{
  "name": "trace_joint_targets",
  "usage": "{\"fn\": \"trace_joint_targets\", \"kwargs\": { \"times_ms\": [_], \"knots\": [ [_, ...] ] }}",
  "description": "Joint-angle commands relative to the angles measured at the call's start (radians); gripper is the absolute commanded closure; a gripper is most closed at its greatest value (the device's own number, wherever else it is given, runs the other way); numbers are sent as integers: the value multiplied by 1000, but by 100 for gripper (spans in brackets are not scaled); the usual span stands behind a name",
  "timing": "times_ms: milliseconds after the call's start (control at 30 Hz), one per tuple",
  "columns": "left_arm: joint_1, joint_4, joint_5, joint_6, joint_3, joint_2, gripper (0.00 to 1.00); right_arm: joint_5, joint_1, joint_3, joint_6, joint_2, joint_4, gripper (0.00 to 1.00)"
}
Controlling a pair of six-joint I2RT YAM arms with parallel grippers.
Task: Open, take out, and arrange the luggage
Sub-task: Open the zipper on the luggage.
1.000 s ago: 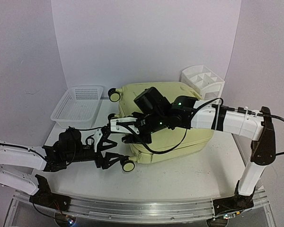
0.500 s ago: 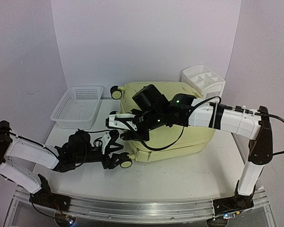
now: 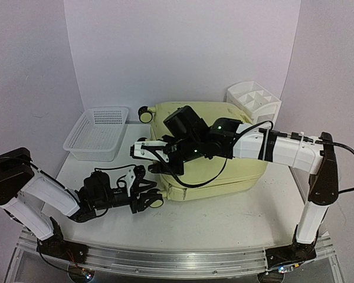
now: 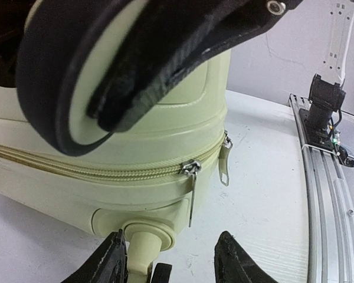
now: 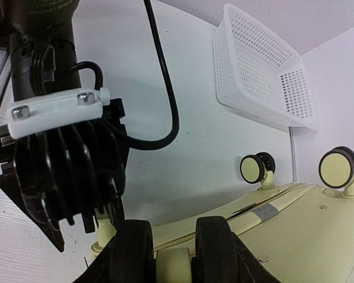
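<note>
One luggage point(image 3: 236, 177) lies zipped mid-desk point(image 3: 224, 218), two zipper pulls point(image 4: 192, 183) showing. My left tool point(image 4: 174, 250) gapes half-wide at one wheel stem point(image 4: 143, 244); my right tool point(image 5: 174, 236) pinches a cream luggage fitting. One basket point(image 3: 97, 132), one organizer point(image 3: 253, 100) behind.

The luggage point(image 3: 242, 175) in front of me lies flat on the table point(image 3: 236, 221), a big pale yellow-green hard shell with rounded corners. Its wheeled end points to my left, and the small cream wheels point(image 5: 252, 168) with dark rims stick out sideways. The zipper point(image 4: 106, 172) runs closed along the seam, with two metal pulls point(image 4: 192, 187) hanging at the near corner.
</note>
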Motion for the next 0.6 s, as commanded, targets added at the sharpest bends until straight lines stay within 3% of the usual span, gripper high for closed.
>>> {"fn": "trace_joint_targets", "kwargs": {
  "times_ms": [0, 200, 567],
  "knots": [
    [-23, 113, -49, 53, 19, 33, 47, -26, -25, 165, 230, -88, 474, 100],
    [-61, 129, -145, 87, 39, 73, 46, -7, -26, 180, 249, -76, 480, 100],
    [-120, 250, -249, 90, 76, 183, 57, 2, -28, 187, 259, -69, 499, 100]
  ]
}}
